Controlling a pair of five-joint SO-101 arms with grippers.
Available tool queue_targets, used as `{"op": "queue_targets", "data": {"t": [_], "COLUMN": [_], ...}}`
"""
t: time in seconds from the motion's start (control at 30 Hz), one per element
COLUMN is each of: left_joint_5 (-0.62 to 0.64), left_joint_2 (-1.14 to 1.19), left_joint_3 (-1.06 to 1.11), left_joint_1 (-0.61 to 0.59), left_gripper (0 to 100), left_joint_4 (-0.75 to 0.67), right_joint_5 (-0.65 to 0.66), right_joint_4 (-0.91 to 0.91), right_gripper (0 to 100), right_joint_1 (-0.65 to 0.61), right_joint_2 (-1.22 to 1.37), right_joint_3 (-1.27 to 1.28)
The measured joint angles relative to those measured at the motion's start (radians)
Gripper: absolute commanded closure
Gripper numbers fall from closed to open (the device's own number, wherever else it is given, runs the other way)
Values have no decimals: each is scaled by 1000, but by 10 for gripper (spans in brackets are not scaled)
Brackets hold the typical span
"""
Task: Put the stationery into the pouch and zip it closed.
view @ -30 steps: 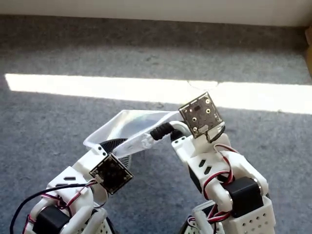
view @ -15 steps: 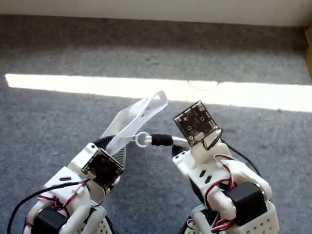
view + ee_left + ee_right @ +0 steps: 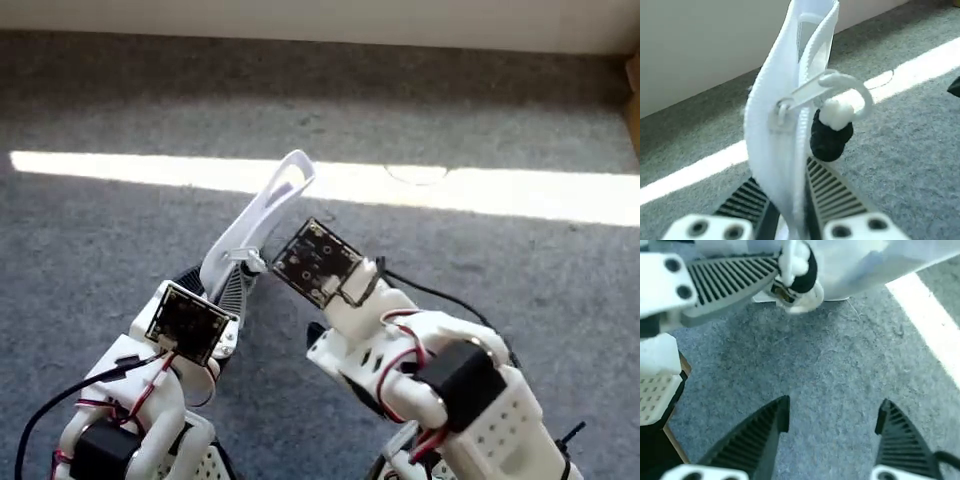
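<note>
The white translucent pouch (image 3: 262, 205) stands upright and edge-on above the grey carpet. My left gripper (image 3: 232, 290) is shut on its lower edge; the left wrist view shows the pouch (image 3: 775, 130) pinched between the ribbed fingers (image 3: 832, 192). The zip slider's ring pull (image 3: 850, 92), with a black-and-white bead, hangs free beside the zip. My right gripper (image 3: 834, 410) is open over bare carpet, a short way from the pouch (image 3: 860, 260) and the pull (image 3: 797, 275), holding nothing. The right arm's camera block (image 3: 318, 262) sits next to the pouch.
Grey carpet (image 3: 480, 270) covers the floor, crossed by a bright strip of sunlight (image 3: 500, 195). A pale wall base (image 3: 320, 20) runs along the far side. Both arm bases crowd the near edge.
The right gripper let go of the zip pull and drew back and left, now open. The pouch swung from lying spread out to standing upright in the left gripper.
</note>
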Motion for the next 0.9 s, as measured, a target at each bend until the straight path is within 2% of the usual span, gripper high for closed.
{"op": "queue_targets", "data": {"t": [0.1,0.33,0.63,0.8,0.9], "left_joint_5": [0,0,0,0,0], "left_joint_2": [0,0,0,0,0], "left_joint_3": [0,0,0,0,0], "left_joint_1": [0,0,0,0,0], "left_gripper": [994,994,994,994,994], "left_joint_4": [0,0,0,0,0], "right_joint_5": [0,-51,-75,-75,-75], "right_joint_4": [-57,-170,-338,-393,-451], "right_gripper": [728,728,732,803,811], "right_joint_1": [-14,-143,-152,-149,-153], "right_joint_2": [12,-5,-9,-9,-9], "right_joint_3": [0,0,0,2,52]}}
